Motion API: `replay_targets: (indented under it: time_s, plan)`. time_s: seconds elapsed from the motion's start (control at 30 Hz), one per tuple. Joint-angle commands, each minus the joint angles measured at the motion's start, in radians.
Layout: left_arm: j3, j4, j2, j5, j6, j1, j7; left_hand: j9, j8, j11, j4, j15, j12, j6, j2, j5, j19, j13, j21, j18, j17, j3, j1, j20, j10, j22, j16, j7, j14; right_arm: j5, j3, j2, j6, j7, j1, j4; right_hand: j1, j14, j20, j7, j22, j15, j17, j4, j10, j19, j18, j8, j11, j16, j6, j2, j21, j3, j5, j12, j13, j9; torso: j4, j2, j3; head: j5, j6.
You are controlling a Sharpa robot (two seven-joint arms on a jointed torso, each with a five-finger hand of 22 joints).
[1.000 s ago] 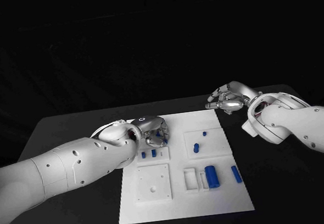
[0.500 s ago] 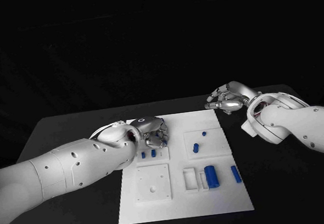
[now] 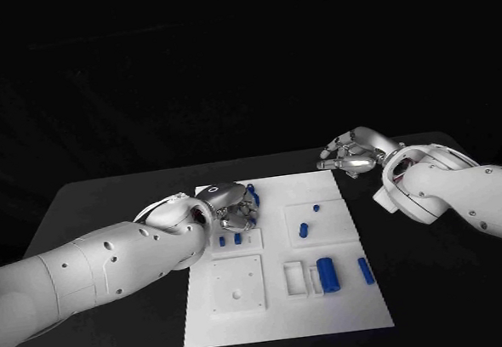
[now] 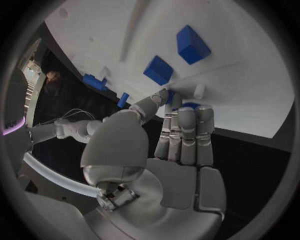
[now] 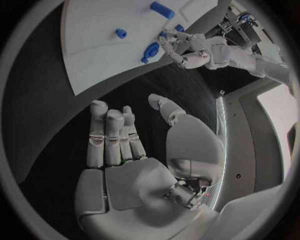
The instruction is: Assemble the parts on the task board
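Nearest me on the white board (image 3: 288,323) I see a blue cylinder (image 3: 327,274) beside an open white tray (image 3: 296,277), then my left hand (image 3: 233,208) pinching a round blue piece (image 3: 253,195) over the board's far left, my right hand (image 3: 350,154) loosely spread, empty, past its far corner.

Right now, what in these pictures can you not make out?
- Head view: the left robot hand hides its own fingertips; a small blue part pokes out above.
- Left wrist view: the fingers cover most of that part.
- Small pieces on the white task board: shapes too small.
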State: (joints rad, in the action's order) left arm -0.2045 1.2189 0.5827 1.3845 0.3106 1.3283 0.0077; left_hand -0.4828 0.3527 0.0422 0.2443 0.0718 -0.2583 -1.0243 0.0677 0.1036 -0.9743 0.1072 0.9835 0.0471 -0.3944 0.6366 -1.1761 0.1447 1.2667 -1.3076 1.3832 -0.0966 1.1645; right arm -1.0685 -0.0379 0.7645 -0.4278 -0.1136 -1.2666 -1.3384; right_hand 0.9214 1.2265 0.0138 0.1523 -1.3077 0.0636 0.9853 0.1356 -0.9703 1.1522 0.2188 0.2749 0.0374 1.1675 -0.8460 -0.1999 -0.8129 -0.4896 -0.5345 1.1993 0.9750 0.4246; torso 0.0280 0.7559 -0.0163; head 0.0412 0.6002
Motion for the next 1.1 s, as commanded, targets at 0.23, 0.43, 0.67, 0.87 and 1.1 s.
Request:
replay_targets:
  time_s: [0.23, 0.43, 0.67, 0.87, 1.1]
  plan:
    - [0.073, 0.028, 0.026, -0.163, -0.053, 0.002, -0.025, -0.002, 0.003, -0.002, -0.001, 0.000, 0.007, -0.009, -0.006, 0.005, -0.010, 0.003, 0.007, 0.068, 0.002, 0.010, 0.004, 0.022, 0.009, -0.013, 0.004, -0.003, 0.011, 0.000, -0.001, -0.002, 0.010, 0.010, 0.000, -0.002, -0.010, 0.004, 0.003, 0.005, -0.017, 0.003, -0.001, 0.000, 0.004, 0.006, 0.043, -0.002, 0.006, 0.002, 0.000, 0.004, 0.004, 0.006, -0.006, 0.005, -0.002, -0.001, -0.0023, -0.001, -0.0005, 0.002, -0.005]
    - [0.096, 0.072, 0.062, -0.184, -0.106, 0.003, -0.051, -0.002, 0.002, -0.002, 0.000, 0.000, 0.009, -0.008, -0.006, 0.006, -0.010, 0.003, 0.007, 0.068, 0.002, 0.011, 0.005, 0.022, 0.010, -0.013, 0.004, -0.003, 0.012, 0.002, -0.001, -0.002, 0.011, 0.010, 0.000, -0.002, -0.010, 0.004, 0.003, 0.005, -0.017, 0.003, -0.002, 0.000, 0.004, 0.006, 0.043, -0.002, 0.006, 0.002, 0.000, 0.004, 0.004, 0.007, -0.007, 0.005, -0.002, -0.001, -0.0030, -0.001, 0.0004, 0.003, -0.006]
    - [0.098, 0.091, 0.094, -0.183, -0.165, 0.003, -0.058, -0.002, 0.002, -0.002, 0.001, 0.001, 0.011, -0.009, -0.005, 0.006, -0.010, 0.004, 0.007, 0.068, 0.003, 0.011, 0.005, 0.023, 0.012, -0.013, 0.004, -0.003, 0.012, 0.002, -0.001, 0.001, 0.012, 0.009, 0.000, -0.003, -0.010, 0.004, 0.003, 0.005, -0.017, 0.003, -0.002, 0.000, 0.004, 0.006, 0.043, -0.001, 0.006, 0.002, 0.000, 0.004, 0.004, 0.007, -0.007, 0.006, -0.002, -0.001, -0.0023, 0.000, -0.0004, 0.007, -0.008]
    - [0.097, 0.094, 0.115, -0.133, -0.159, 0.003, -0.059, -0.002, 0.002, -0.003, 0.003, 0.001, 0.013, -0.010, -0.004, 0.007, -0.010, 0.005, 0.007, 0.067, 0.004, 0.012, 0.005, 0.023, 0.014, -0.013, 0.004, -0.002, 0.012, 0.002, -0.001, 0.004, 0.012, 0.008, 0.000, -0.003, -0.010, 0.004, 0.003, 0.005, -0.017, 0.003, -0.002, 0.001, 0.004, 0.007, 0.043, -0.001, 0.006, 0.002, 0.000, 0.005, 0.004, 0.007, -0.007, 0.006, -0.003, -0.001, -0.0011, 0.000, 0.0002, 0.010, -0.008]
    - [0.097, 0.082, 0.122, -0.105, -0.141, 0.003, -0.068, -0.003, 0.003, -0.003, 0.004, 0.002, 0.015, -0.012, -0.002, 0.010, -0.011, 0.006, 0.007, 0.067, 0.005, 0.014, 0.005, 0.023, 0.017, -0.012, 0.003, -0.002, 0.012, 0.002, -0.001, 0.004, 0.013, 0.008, 0.000, -0.004, -0.010, 0.004, 0.003, 0.005, -0.017, 0.003, -0.002, 0.001, 0.005, 0.006, 0.043, -0.001, 0.006, 0.002, 0.000, 0.005, 0.004, 0.007, -0.008, 0.006, -0.003, -0.001, -0.0007, 0.001, 0.0001, 0.013, -0.008]
